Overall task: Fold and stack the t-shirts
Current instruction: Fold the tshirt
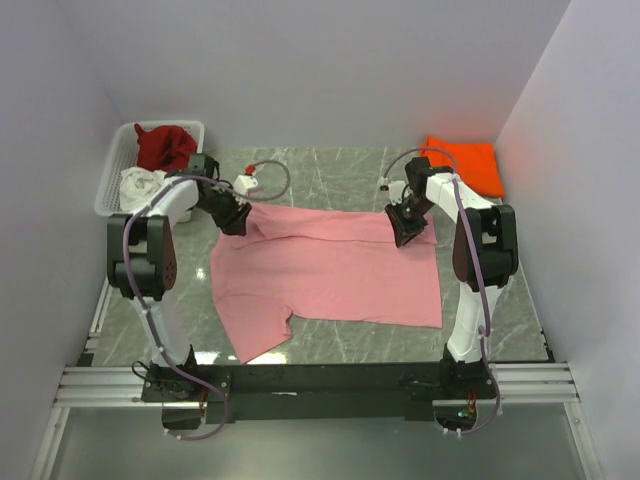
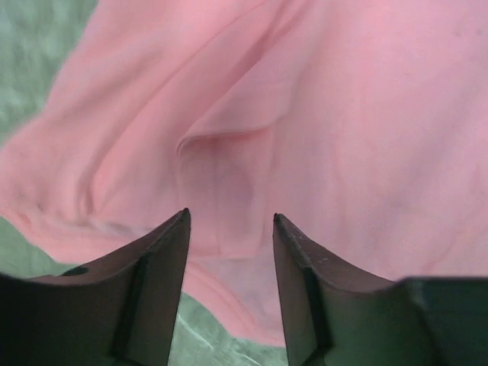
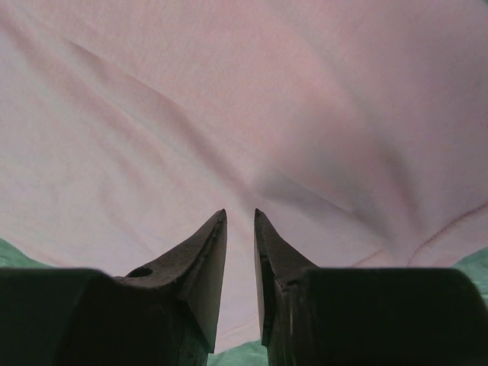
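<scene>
A light pink t-shirt (image 1: 330,270) lies spread across the middle of the table, one sleeve pointing to the near left. My left gripper (image 1: 237,222) is at its far left corner. In the left wrist view, the left gripper (image 2: 230,213) stands open over the pink cloth (image 2: 305,114) with nothing pinched. My right gripper (image 1: 405,232) presses at the far right corner. In the right wrist view, the right gripper (image 3: 240,211) has its jaws nearly together on the pink cloth (image 3: 229,99), and creases run out from the tips. A folded orange t-shirt (image 1: 468,160) lies at the back right.
A white lattice basket (image 1: 110,190) at the back left holds a dark red t-shirt (image 1: 165,145) and a white one (image 1: 140,183). A small white device (image 1: 250,182) with a cable is mounted on the left arm. Walls close in the marble table (image 1: 330,170) on three sides.
</scene>
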`<state>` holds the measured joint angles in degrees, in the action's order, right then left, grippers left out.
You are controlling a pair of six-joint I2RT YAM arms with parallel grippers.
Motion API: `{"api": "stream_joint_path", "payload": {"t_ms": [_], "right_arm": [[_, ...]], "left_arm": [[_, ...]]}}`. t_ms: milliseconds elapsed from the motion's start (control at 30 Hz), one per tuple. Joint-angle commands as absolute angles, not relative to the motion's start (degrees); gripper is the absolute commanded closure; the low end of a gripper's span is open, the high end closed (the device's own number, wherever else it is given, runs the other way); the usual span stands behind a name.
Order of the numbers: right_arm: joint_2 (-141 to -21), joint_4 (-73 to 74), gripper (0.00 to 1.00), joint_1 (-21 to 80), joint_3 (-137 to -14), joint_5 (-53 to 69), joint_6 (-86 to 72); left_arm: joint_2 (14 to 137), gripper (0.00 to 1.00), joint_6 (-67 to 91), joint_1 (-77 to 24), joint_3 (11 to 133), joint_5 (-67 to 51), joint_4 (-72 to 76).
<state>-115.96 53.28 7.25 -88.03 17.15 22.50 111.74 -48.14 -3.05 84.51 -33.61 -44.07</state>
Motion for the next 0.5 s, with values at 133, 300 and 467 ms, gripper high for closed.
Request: {"api": "stream_joint_path", "payload": {"t_ms": [133, 300, 467], "right_arm": [[-114.34, 53.88, 0.72, 6.86, -88.06, 17.67, 21.8], [-114.43, 54.32, 0.71, 6.94, -87.89, 17.75, 21.62], [-114.43, 54.84, 0.72, 6.94, -87.19, 17.67, 21.8]], "left_arm": [[97.83, 0.43, -72.4, -7.9, 67.6, -37.71, -26.74], [97.82, 0.44, -82.07, -9.67, 62.07, -36.74, -17.24], [99.31, 0.44, -86.38, -10.63, 59.5, -35.07, -7.91]]}}
